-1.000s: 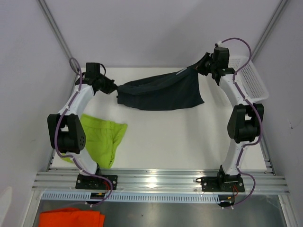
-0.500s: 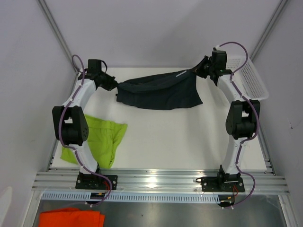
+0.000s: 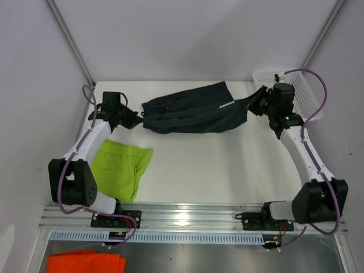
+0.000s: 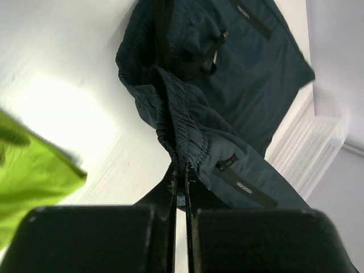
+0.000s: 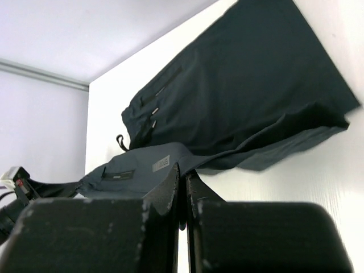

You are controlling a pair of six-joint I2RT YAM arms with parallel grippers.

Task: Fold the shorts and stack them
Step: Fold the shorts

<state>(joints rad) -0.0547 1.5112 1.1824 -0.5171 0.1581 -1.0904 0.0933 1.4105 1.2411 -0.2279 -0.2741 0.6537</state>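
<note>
**Dark shorts brought nearer in mid-air and drawn over on themselves**

A second ago the dark shorts (image 3: 193, 111) hung stretched between the two arms along the far edge, sagging in the air. Both arms have since swung nearer. The garment is still held up between the arms at far centre, only partly on the counter (image 3: 227, 165), narrower than it was. One layer lies flat towards the far side and a nearer layer is drawn over it. This looks like the first lengthwise fold going down.

The left jaws are pressed together on the gathered waistband at the garment's left end. The right jaws are clamped on a fold of the same dark cloth, by a small label, at its right end. In both wrist views the fabric rises to the grip, so the two held ends appear to sit well off the surface.

The lime green shorts (image 3: 120, 169) lie at the near left, beside the left arm (image 3: 85, 142) and well apart from the dark pair; they have not moved. A white basket (image 3: 304, 91) sits at the far right, just past the right arm (image 3: 307, 159). An orange cloth (image 3: 85, 263) lies beyond the near rail.

For the task, the dark pair seems part-folded but not let go. The green pair and the stacking are yet to be done.
</note>
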